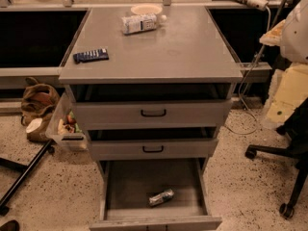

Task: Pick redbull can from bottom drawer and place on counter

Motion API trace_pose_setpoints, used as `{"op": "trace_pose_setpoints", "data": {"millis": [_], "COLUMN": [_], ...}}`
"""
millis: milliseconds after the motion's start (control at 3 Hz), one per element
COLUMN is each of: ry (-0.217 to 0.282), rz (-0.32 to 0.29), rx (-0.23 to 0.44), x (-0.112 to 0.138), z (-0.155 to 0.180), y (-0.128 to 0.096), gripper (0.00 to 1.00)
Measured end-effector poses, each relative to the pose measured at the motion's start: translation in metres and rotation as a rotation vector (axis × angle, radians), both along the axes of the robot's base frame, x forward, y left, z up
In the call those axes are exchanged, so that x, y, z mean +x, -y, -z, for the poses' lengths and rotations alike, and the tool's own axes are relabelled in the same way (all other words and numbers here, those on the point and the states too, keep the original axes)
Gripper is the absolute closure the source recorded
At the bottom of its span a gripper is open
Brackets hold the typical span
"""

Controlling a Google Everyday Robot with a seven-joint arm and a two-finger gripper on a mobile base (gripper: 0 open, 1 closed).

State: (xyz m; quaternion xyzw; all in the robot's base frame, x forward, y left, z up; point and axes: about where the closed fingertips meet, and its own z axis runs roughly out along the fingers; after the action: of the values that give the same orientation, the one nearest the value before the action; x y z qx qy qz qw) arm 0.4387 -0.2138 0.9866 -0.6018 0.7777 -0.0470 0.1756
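Note:
The redbull can [161, 197], slim and silver, lies on its side on the floor of the bottom drawer [120, 186], towards the front and a little right of centre. The bottom drawer is pulled fully open. The two shallower drawers above it, with black handles, are partly open. The counter [183, 47] is the flat grey top of the cabinet. I cannot tell whether my gripper is in view. A white rounded shape [296, 30] shows at the right edge; I cannot tell what it is.
On the counter a white bottle [139, 23] lies on its side at the back beside a white bowl [146, 8], and a dark blue wrapped snack bar lies at the left. An office chair base [284, 172] stands at the right. A bag [38, 105] and a bin [65, 126] sit left.

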Motion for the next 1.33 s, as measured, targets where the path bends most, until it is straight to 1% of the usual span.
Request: {"op": "trace_pose_setpoints", "data": {"millis": [333, 667, 1000, 1333], "ry": [0.0, 0.036, 0.033, -0.03], "rz": [0.0, 0.02, 0.046, 0.02], "rx": [0.0, -0.015, 0.021, 0.086], "x": [0.0, 0.003, 0.008, 0.01], "z": [0.0, 0.008, 0.058, 0.15], "y": [0.0, 0.001, -0.016, -0.04], "gripper": [0.0, 0.0, 0.0, 0.0]}}
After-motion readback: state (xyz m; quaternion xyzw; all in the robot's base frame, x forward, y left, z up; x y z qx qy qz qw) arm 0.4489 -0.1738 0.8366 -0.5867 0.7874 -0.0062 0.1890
